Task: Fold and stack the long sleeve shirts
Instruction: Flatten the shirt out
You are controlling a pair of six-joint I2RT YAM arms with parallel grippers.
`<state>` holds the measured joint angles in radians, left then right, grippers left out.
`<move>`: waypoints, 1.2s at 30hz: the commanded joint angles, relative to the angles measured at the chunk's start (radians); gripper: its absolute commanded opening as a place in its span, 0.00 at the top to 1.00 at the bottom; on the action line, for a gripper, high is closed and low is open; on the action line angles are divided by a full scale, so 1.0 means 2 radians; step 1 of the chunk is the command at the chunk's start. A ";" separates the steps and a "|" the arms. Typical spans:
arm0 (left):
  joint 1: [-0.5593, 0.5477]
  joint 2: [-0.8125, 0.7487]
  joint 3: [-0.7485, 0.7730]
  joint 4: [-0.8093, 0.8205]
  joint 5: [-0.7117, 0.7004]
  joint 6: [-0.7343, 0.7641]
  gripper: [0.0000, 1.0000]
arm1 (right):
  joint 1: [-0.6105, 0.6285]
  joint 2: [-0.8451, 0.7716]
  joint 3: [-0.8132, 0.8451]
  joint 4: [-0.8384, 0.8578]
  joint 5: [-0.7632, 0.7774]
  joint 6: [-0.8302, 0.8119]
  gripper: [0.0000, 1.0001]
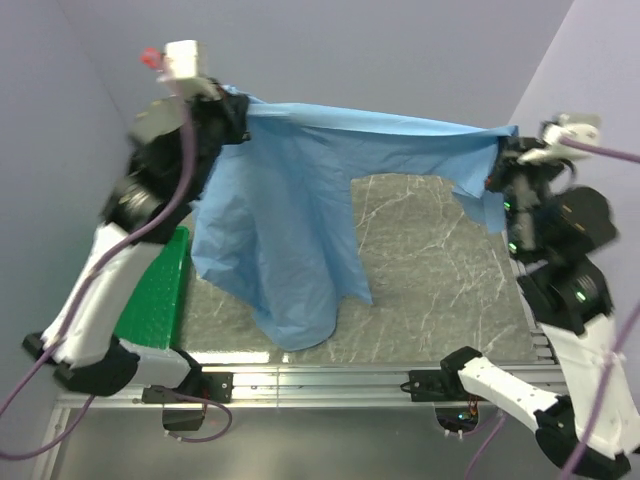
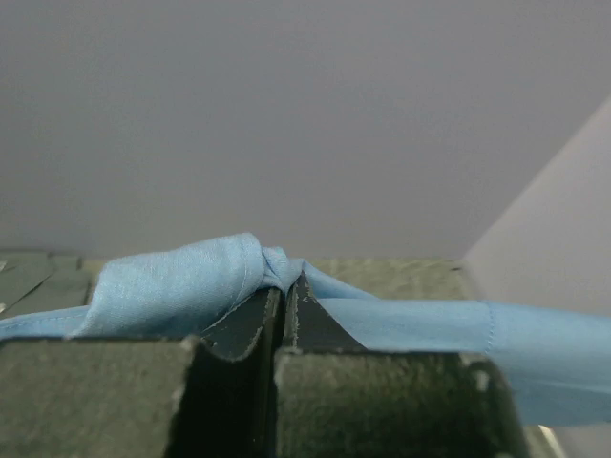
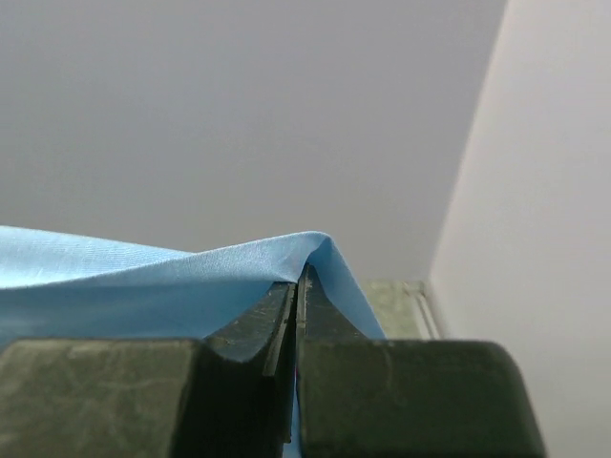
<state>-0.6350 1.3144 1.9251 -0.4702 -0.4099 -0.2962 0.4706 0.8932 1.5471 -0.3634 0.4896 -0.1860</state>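
Note:
The light blue shirt (image 1: 280, 220) hangs in the air, stretched between both grippers above the table. My left gripper (image 1: 232, 112) is shut on its upper left end; in the left wrist view the cloth (image 2: 181, 281) bunches over the closed left gripper (image 2: 283, 286). My right gripper (image 1: 497, 160) is shut on the upper right end; in the right wrist view the cloth (image 3: 143, 277) drapes over the closed right gripper (image 3: 298, 281). The shirt's lower part hangs down to the table front. The pale grey-green shirt shows in part at the left edge of the left wrist view.
A green plastic tray (image 1: 155, 300) lies at the table's left side, partly behind the left arm. The grey marbled table top (image 1: 440, 280) shows under and right of the shirt. Grey walls close in at the back and both sides.

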 commanded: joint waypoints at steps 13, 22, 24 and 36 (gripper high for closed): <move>0.088 0.312 0.033 0.145 0.001 -0.024 0.67 | -0.177 0.276 0.004 0.051 0.055 0.091 0.94; 0.107 0.335 0.098 0.115 0.032 -0.057 0.12 | -0.188 0.380 0.152 -0.117 -0.011 0.185 0.24; 0.107 0.299 0.059 0.103 0.030 -0.064 0.10 | -0.184 0.347 0.107 -0.124 -0.050 0.221 0.21; 0.122 0.058 -0.318 0.003 0.067 -0.123 0.09 | -0.081 0.199 -0.265 -0.104 -0.194 0.340 0.27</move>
<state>-0.4107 1.5040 1.4418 -0.4007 -0.3092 -0.4999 0.2726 1.3304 1.1282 -0.5602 0.1841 0.4046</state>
